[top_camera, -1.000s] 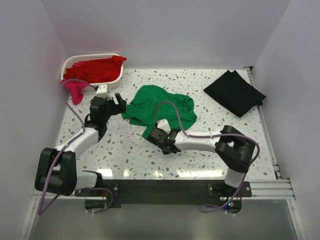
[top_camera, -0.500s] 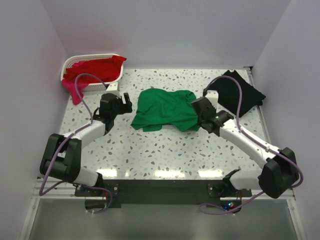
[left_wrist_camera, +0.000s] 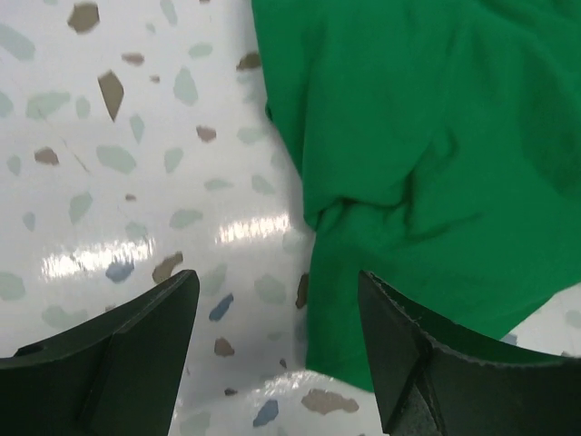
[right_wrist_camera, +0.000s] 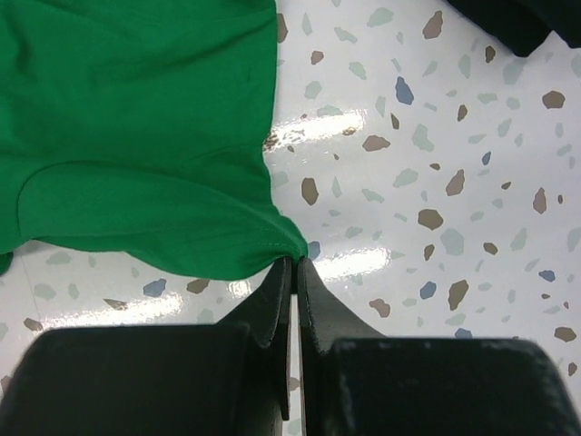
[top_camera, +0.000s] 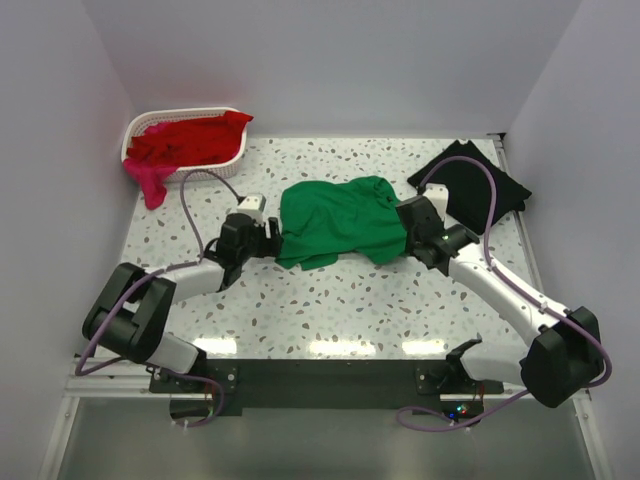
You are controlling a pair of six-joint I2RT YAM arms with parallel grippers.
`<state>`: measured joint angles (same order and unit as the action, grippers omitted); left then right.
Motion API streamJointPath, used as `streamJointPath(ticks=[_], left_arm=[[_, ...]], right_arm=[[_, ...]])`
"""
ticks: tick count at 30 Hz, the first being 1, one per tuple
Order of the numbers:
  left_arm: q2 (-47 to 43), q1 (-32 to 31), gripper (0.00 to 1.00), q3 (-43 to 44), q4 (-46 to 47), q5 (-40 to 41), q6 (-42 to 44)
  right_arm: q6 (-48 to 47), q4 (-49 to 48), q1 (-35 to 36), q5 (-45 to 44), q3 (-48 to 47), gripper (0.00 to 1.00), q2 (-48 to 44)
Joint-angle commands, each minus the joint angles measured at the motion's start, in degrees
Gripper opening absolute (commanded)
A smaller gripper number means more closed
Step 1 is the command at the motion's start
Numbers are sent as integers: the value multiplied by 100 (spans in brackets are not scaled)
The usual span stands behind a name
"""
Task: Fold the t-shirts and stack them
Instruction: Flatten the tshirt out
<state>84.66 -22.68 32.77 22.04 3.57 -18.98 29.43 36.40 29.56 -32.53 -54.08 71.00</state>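
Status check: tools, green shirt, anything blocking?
Right tool shut on green t-shirt, right edge. Left tool open, straddling its left edge, no grip yet. Shirt crumpled, unfolded. Nothing blocking; black t-shirt lies apart, far right.

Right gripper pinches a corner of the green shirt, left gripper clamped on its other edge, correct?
No, the left gripper is open over the edge of the green shirt; the left wrist view shows it. The right gripper does pinch a corner.

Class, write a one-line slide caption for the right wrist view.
Shut right gripper pinches a corner of the bright green cloth t-shirt on the speckled table.
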Motion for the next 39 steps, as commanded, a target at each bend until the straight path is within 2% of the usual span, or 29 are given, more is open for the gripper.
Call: streamJointPath(ticks=[1,11,18,21,22,23,24,27,32,36,39], left_arm=[[-99,-70,75,-298,529,108,-176],[542,-140,74,-193,757,-568,-316],[806,-255,67,-184,933,-1007,-404],[903,-272,54,-201,1109,-1280,-475],[972,-272,8,-184,1283,-1437,-492],[973,-272,8,-184,1285,-1438,-492],[947,-272,0,-158,1224,-1386,-484],[544,-272,0,166,734,-913,-230],[-616,-272,0,817,-85,211,359],[-1485,-272,0,1440,-717,565,737],[-1724,-272,0,1967,-1366,715,975]], right_arm=[[-104,-133,-29,115,29,0,-122],[-122,-195,-29,169,65,0,-148],[-131,-204,-29,107,56,0,-183],[-122,-248,-29,168,12,0,-139],[-122,-300,-29,221,-14,0,-131],[-122,-300,-29,247,-14,0,-131],[-122,-335,-38,282,-40,0,-122],[-192,-336,-29,292,-207,0,-139],[-341,-318,-38,283,-760,0,-139],[-499,-362,-29,344,-1104,0,-183],[-543,-406,-29,301,-1192,0,-227]])
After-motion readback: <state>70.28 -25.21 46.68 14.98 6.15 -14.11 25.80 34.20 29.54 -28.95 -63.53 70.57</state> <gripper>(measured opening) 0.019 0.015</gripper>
